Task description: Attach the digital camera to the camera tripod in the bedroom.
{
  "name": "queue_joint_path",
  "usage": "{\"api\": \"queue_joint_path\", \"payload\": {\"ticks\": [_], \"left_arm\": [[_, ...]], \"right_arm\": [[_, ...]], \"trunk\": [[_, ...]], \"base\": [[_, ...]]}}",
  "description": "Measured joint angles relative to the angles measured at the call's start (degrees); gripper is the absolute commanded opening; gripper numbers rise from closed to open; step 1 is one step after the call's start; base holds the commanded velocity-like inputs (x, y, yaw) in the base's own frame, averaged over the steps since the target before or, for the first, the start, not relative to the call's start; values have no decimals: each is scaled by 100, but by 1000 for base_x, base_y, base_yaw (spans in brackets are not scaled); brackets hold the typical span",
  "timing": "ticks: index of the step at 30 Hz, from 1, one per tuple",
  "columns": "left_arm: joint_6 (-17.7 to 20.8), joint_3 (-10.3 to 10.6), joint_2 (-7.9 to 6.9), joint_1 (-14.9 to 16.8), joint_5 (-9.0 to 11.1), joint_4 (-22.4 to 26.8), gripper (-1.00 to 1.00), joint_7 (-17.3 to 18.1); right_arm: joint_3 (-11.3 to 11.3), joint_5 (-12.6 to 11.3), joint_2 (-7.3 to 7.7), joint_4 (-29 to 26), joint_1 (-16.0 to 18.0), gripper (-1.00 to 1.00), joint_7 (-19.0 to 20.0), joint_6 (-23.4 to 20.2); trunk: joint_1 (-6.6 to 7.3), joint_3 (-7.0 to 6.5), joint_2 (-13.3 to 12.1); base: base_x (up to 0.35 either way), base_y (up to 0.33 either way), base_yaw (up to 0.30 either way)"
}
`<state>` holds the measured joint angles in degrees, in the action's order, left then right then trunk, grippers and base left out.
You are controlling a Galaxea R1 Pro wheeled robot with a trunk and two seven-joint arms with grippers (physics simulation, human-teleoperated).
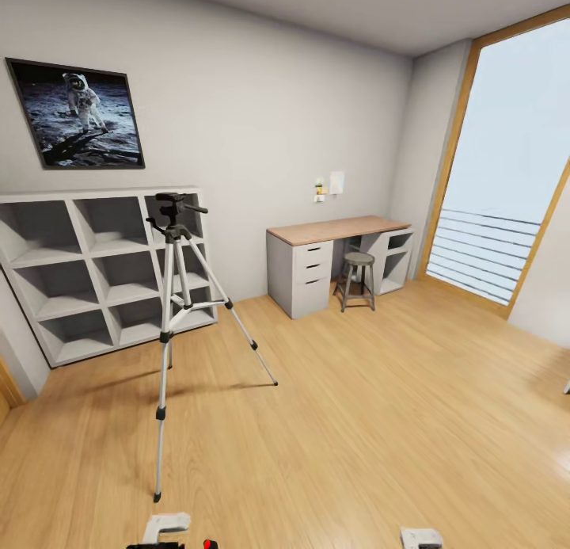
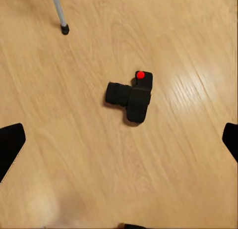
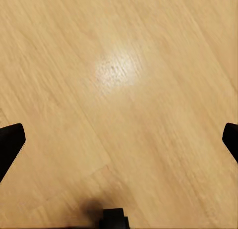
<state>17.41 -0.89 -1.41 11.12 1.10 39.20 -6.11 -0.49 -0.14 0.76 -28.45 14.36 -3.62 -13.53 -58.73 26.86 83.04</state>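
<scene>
Bedroom with wood plank floor (image 1: 380,422): tripod (image 1: 176,295) stands upright before the left shelves (image 1: 95,272), camera (image 2: 131,96) lies on the floor near its foot, lens sideways, beneath the left hand (image 2: 119,140), both hands' fingers spread apart.

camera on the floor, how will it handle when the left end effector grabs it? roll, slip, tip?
The digital camera probably won't roll: its blocky body lies flat on the wood floor. The protruding lens likely shifts its weight off-centre, so it may tilt if gripped at one end. The matte black surface looks grippy, though that's uncertain.

camera tripod (image 1: 176,295) before shelves (image 1: 95,268), desk (image 1: 336,256) right
</scene>
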Motion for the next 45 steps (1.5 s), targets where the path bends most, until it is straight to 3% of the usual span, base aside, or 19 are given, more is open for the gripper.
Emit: {"api": "queue_joint_path", "payload": {"ticks": [4,12,22,45], "left_arm": [[93,0,14,232,-10,79,100,179],[213,10,29,338,8,102,100,737],[215,3,36,345,10,-81,100,809],[176,2,36,346,5,-318,100,811]], "right_arm": [[0,-1,-6,48,133,100,24,-44],[9,32,-77,53,193,100,32,-280],[17,58,-88,53,197,100,31,-733],[46,31,-58,123,194,100,92,-725]], "trunk": [[0,0,0],[0,1,0],[0,1,0],[0,145,0]], "base": [[0,0,0],[0,0,0],[0,0,0],[0,0,68]]}}
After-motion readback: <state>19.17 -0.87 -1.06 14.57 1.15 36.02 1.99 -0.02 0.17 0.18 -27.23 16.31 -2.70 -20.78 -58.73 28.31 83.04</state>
